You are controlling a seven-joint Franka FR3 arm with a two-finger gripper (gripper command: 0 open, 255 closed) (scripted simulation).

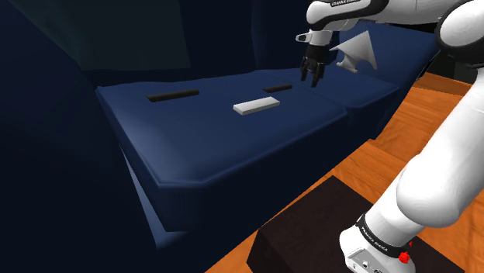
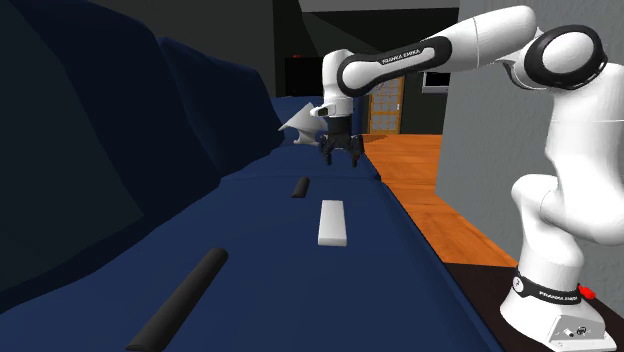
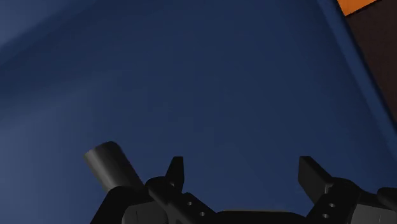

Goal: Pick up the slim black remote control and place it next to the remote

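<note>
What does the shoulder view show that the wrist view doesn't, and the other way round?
Shoulder view: the white remote, the long black remote, the white arm and its dark stand. Wrist view: a close look down between the open jaws. Both: the blue cushion, orange floor, and apparently the shorter black remote, lying beside the jaws.

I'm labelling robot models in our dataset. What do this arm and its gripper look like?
The arm is white, with rounded tubular links and dark joints. Black bands carry white FRANKA EMIKA lettering; a small red mark sits near the base. The gripper is all black and two-fingered.
</note>
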